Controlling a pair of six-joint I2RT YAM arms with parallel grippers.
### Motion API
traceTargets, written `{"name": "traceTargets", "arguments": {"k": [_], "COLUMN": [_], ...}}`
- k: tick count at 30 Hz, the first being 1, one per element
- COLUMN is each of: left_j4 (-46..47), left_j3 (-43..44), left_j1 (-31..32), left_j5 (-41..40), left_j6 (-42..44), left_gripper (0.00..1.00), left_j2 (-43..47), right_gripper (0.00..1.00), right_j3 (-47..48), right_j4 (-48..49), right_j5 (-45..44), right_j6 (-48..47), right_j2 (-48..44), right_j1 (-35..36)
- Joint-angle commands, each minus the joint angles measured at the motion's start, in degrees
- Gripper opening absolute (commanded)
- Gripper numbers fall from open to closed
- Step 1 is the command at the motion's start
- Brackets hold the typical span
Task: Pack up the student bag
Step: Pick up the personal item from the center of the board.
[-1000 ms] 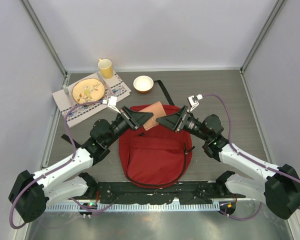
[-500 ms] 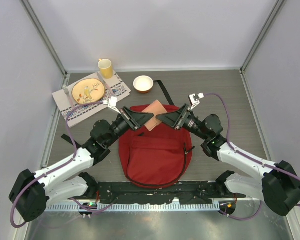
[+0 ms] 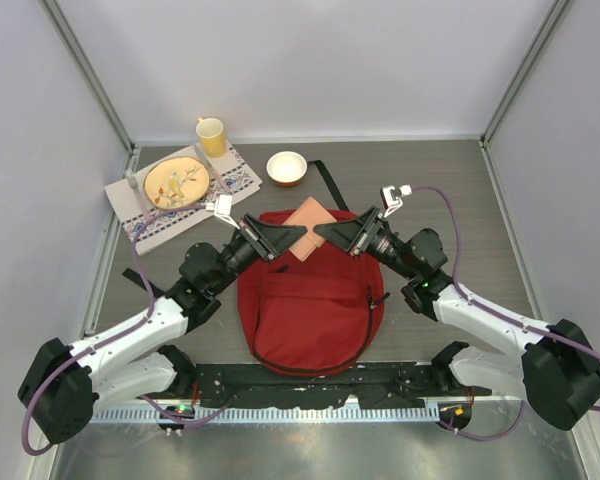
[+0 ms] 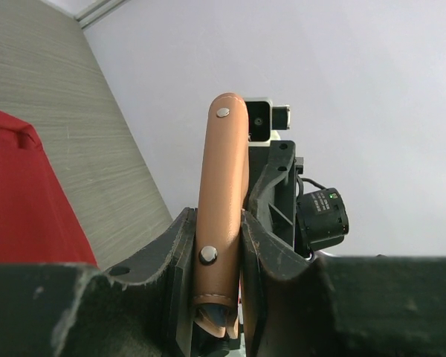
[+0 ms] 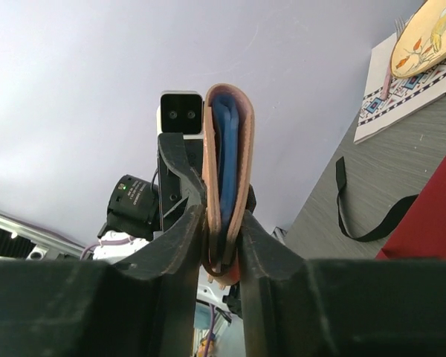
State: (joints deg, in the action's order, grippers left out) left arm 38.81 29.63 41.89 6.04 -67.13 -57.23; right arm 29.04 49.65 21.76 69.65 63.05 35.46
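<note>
Clamped one tan pouch [image 3: 307, 216] in left gripper [image 4: 219, 230] and right gripper [image 5: 223, 223] alike, bag [image 3: 310, 310] under the jaws on grey wood-grain table [image 3: 440, 175], pale walls [image 3: 310, 60] beyond.

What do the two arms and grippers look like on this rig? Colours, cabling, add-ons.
The left arm and right arm have white links, black joints and bulky black bases. A purple cable runs along each. The left gripper and right gripper are black with wedge-shaped fingers. A small white camera block sits on each wrist.
</note>
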Motion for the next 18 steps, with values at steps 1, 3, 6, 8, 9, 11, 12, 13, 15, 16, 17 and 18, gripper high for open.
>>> {"name": "traceTargets", "arguments": {"k": [1,3,6,8,9,11,12,13,15,16,17,18], "left_j4": [2.1,2.0,0.0,-6.0,-8.9,-18.5,-22.2,-30.0,-37.6,-43.9,-46.1,-48.0], "left_j3": [-0.8,-0.8,-0.5,0.8,1.4,3.5,4.6,5.5,9.1,10.4,11.7,14.1], "left_j1": [0.0,0.0,0.1,0.0,0.1,0.0,0.1,0.0,0.0,0.0,0.1,0.1], "left_j5": [1.9,2.0,1.8,0.9,0.4,-2.3,-3.7,-5.0,-9.4,-10.8,-11.4,-11.8], "left_j6": [0.0,0.1,1.4,3.2,4.3,8.7,9.9,13.5,17.1,21.1,23.5,25.5], "left_gripper": [0.3,0.32,0.58,0.71,0.79,0.84,0.86,0.87,0.9,0.91,0.91,0.91], "left_j2": [0.6,0.5,0.9,2.1,2.7,4.8,5.5,6.0,6.6,6.3,5.2,4.0], "right_gripper": [0.25,0.18,0.06,0.03,0.02,0.01,0.01,0.01,0.01,0.01,0.01,0.01], "right_j3": [0.6,0.5,0.6,0.6,0.6,0.8,1.2,1.4,2.0,2.2,2.3,2.1], "right_j4": [5.8,5.4,1.2,-5.0,-8.1,-18.6,-22.7,-27.0,-39.0,-42.5,-47.8,-49.3], "right_j5": [-2.0,-2.6,-3.6,-5.3,-6.4,-10.6,-12.6,-17.1,-21.5,-25.1,-28.9,-30.1], "right_j6": [0.1,0.1,-2.1,-4.9,-6.1,-10.6,-12.1,-13.6,-16.7,-17.5,-18.0,-19.1], "right_j2": [-0.6,-0.9,-2.9,-6.1,-7.8,-13.2,-15.0,-17.0,-22.7,-24.6,-27.6,-29.1], "right_j1": [0.2,0.3,0.2,0.2,0.2,0.2,0.2,0.2,0.1,0.1,0.0,0.0]}}
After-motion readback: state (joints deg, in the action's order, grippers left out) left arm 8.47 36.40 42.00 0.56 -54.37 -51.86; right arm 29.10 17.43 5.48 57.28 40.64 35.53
